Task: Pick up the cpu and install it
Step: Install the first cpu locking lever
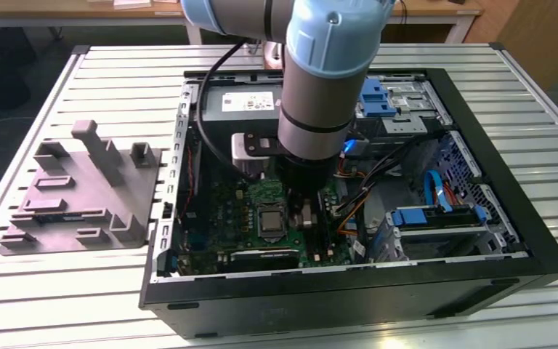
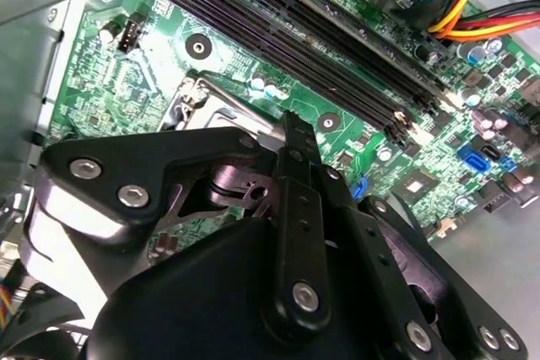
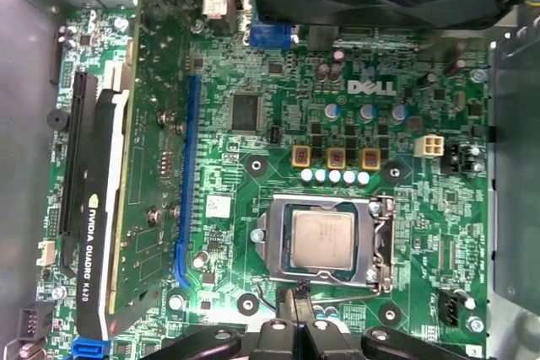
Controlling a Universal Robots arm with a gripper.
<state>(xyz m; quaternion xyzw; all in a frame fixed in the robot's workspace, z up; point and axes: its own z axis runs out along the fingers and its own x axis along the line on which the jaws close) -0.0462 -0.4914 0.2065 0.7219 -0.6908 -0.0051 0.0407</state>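
The cpu [image 3: 321,239] sits in its socket [image 3: 381,242]; the jaws hang just beside it, closed and empty.

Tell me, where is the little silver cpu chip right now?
In the first wrist view the cpu sits inside the metal-framed socket on the green motherboard, close to the gripper.

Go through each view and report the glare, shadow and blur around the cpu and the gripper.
First wrist view: evenly lit and sharp, the cpu showing a soft sheen in the socket, with the gripper dark beside it. Second wrist view: the gripper looms dark and soft, the motherboard behind crisper. Exterior view: the arm shadows the motherboard; the image is soft overall.
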